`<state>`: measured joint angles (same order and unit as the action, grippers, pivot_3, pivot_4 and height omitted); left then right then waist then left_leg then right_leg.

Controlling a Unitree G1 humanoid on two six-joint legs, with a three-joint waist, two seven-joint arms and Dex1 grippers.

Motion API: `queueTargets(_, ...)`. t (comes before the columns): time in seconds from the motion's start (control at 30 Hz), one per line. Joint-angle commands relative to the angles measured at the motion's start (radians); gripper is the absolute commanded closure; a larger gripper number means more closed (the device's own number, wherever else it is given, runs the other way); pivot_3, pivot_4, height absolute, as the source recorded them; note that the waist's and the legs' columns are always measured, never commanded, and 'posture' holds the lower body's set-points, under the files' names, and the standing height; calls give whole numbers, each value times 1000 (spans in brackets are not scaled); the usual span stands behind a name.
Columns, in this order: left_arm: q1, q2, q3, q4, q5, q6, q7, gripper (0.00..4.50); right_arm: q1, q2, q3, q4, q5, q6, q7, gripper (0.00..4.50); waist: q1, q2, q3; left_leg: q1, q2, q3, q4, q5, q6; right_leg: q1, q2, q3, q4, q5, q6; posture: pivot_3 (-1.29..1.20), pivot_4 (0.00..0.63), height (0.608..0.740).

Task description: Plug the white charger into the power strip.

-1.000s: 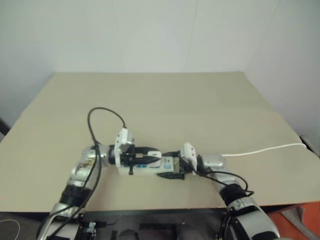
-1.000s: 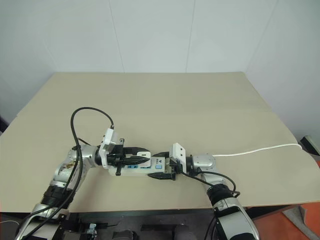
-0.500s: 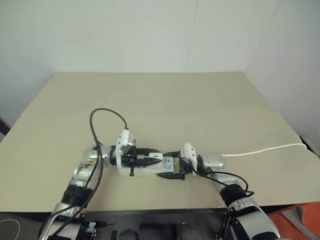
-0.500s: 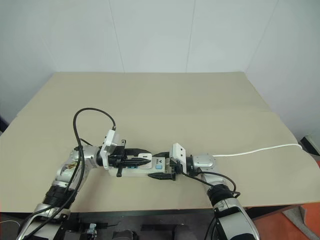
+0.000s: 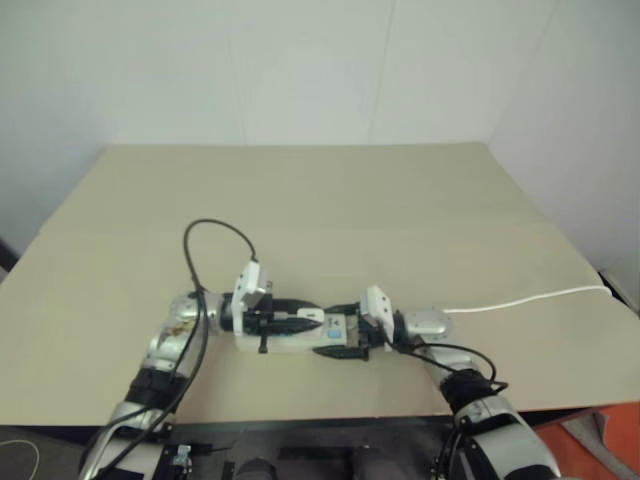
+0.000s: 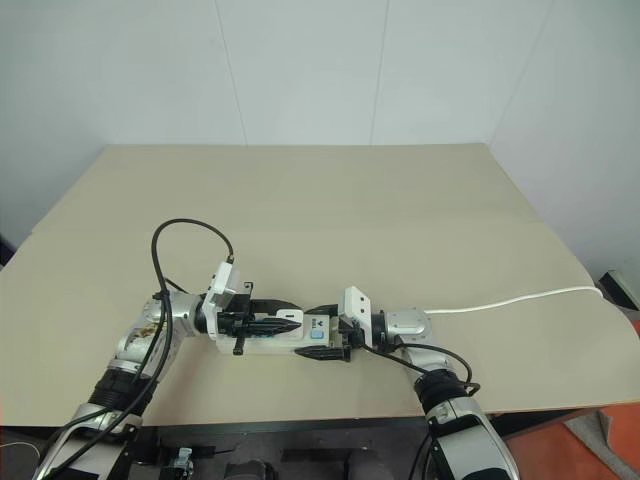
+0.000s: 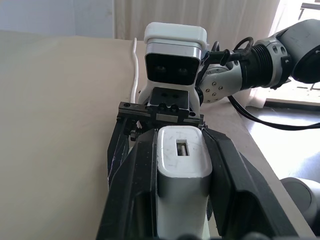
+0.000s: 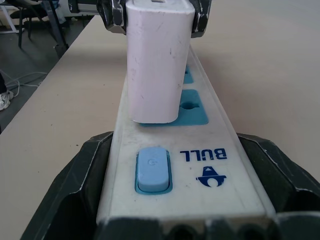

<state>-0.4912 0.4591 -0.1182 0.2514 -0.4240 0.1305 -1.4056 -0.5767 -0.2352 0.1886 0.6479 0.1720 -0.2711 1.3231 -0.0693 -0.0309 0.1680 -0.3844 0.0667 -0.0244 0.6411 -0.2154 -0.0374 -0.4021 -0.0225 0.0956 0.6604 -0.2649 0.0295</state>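
While the white charger [image 8: 159,60] stands upright on a blue socket face of the power strip [image 8: 186,165], its base sitting on the socket, the left gripper [image 7: 181,165] clamps it between both black fingers from the sides. Facing it from the strip's switch end, the right gripper [image 8: 175,220] straddles the strip, one finger against each long side. Behind that gripper the thin white cord [image 6: 520,298] trails away over the tan table [image 6: 350,200].

Soft even light — left eye hazy
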Motion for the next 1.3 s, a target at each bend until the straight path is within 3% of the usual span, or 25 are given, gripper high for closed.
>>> queueTargets(0.03,-2,15,-1,16,20,-12,-10,3490,21,-12,18,3,-11,23,13,1098,0,0,0,0,0,0,0,0,0,0,0,0,0,0,0,0,150,740)
queueTargets(0.73,38,37,-41,150,84,-112,-4,3490,21,-17,20,-3,-8,29,14,1098,0,6,-5,2,0,0,0,0,0,2,0,0,0,-1,1,0,150,740)
queueTargets(1.1,11,31,-30,127,68,-86,-13,163,20,-12,24,-2,-7,29,13,1098,-1,8,-6,2,0,0,0,0,0,2,0,0,0,-1,1,0,150,740)
queueTargets(1.3,-32,62,24,48,8,-25,-21,29,21,-12,26,-1,-7,26,16,1098,-1,7,-6,1,0,0,0,0,0,1,0,0,0,-1,1,0,150,740)
